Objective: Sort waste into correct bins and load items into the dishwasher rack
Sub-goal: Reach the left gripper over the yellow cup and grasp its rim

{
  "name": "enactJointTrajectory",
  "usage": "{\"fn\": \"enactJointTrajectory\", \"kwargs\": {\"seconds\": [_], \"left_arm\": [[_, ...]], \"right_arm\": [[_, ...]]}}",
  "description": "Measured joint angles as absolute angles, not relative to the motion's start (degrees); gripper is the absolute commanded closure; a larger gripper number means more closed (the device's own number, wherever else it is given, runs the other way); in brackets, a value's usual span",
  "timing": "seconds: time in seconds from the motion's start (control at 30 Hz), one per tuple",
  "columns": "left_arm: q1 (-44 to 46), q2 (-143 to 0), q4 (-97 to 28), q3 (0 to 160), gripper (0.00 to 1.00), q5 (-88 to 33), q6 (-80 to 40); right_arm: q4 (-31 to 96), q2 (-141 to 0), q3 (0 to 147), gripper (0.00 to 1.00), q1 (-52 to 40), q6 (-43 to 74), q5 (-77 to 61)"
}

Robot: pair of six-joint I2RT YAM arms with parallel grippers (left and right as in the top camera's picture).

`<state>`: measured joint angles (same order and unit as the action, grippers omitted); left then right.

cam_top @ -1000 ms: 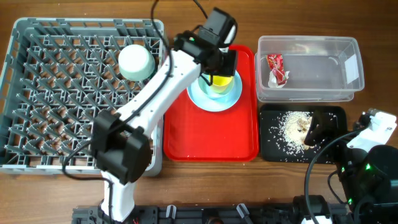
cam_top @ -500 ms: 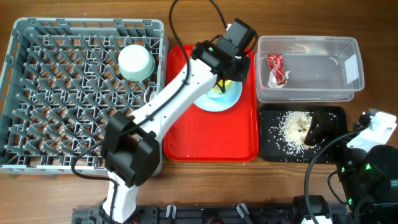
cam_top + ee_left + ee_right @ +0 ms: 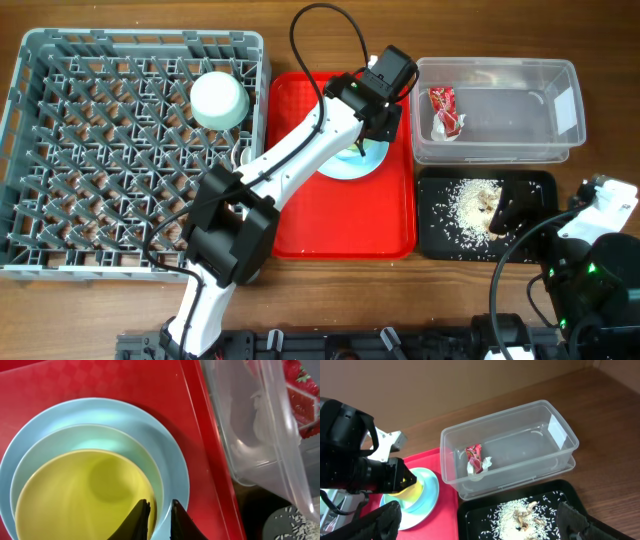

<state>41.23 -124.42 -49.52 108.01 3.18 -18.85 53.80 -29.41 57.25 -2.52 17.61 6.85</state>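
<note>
In the left wrist view the small yellow plastic cup [image 3: 75,495] runs off the bottom edge, the clear plastic rectangular tub [image 3: 250,435] off the right. Overhead, at upper centre, the white left arm [image 3: 300,150] hides most of that cup and the light blue round plate [image 3: 345,171].

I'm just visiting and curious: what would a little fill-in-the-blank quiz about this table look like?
The left gripper is closing on the rim of the ____ cup. The wrapper lies in the clear ____. The rice is scattered on the ____ tray. The upside-down bowl sits in the grey ____.
Missing words: yellow; tub; black; rack.
</note>
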Motion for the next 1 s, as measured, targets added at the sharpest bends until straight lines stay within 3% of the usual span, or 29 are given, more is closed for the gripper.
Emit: {"fn": "enactJointTrajectory", "kwargs": {"seconds": [0.27,1.0], "left_arm": [[41.23,-124.84,-50.13,108.01,0.91,3.18,-18.74],[41.23,-124.84,-52.53,107.98,0.87,4.27,-18.72]], "right_arm": [[53.78,-29.41,57.25,0.01,-2.52,17.61,6.85],[53.80,-29.41,57.25,0.00,-2.52,17.61,6.85]]}}
